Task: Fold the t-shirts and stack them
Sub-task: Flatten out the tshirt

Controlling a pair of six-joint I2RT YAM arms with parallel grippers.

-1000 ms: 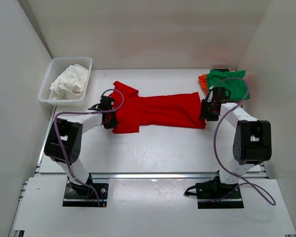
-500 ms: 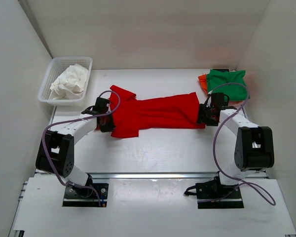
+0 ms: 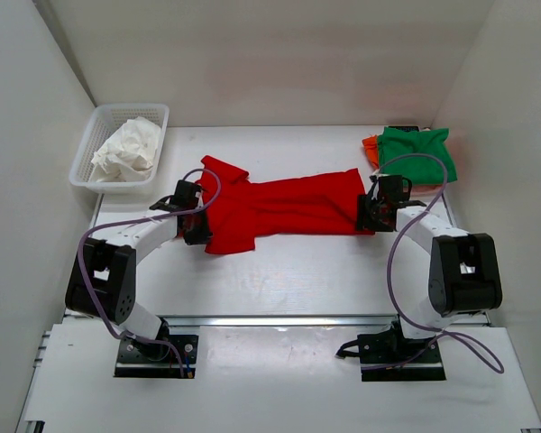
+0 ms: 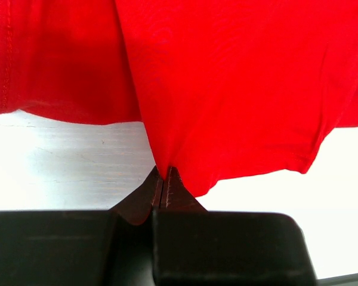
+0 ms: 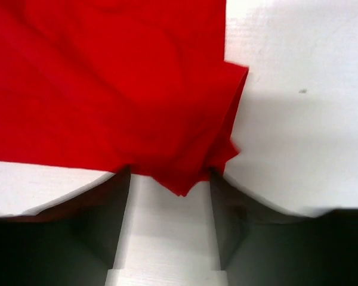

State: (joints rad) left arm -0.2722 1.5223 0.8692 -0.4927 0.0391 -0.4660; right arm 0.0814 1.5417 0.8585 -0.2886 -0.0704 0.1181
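Left jaws pinch red t-shirt (image 4: pixel 227 89) edge — right jaws apart, apparently empty.

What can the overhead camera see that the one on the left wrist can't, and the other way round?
Only overhead: the white basket holding crumpled white cloth, a folded green t-shirt on orange cloth, and the right gripper, open. Only the left wrist: up close, the left gripper pinched shut on a fold of cloth. Both: the red t-shirt lying on the white table.
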